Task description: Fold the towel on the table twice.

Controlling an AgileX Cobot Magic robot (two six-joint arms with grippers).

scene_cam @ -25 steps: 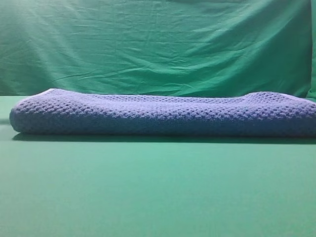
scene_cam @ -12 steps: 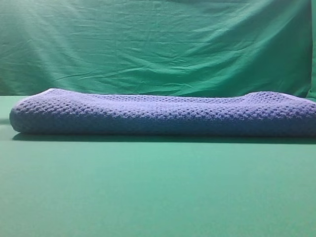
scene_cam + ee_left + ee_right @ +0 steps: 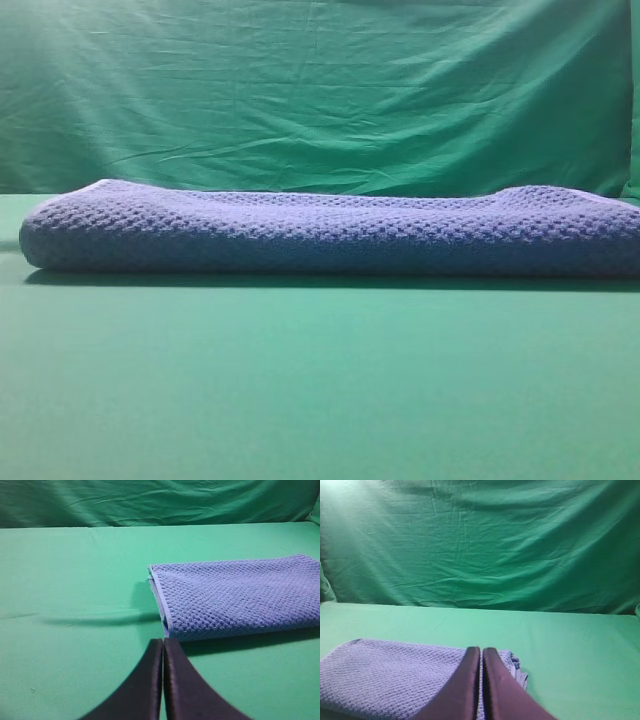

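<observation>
Green surface (image 3: 320,380) under folded towel (image 3: 330,232), high view no arms, left fingers (image 3: 163,642) pressed together, right fingers (image 3: 481,651) pressed together, both empty

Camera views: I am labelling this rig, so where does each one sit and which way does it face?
Exterior high: low, in front of the smooth green table, facing the folded blue-grey waffle-weave towel and backdrop; no robot shows.
Left wrist: behind the shut left end effector, facing the towel's end.
Right wrist: behind the shut right end effector, facing the backdrop.
All share the towel.
</observation>
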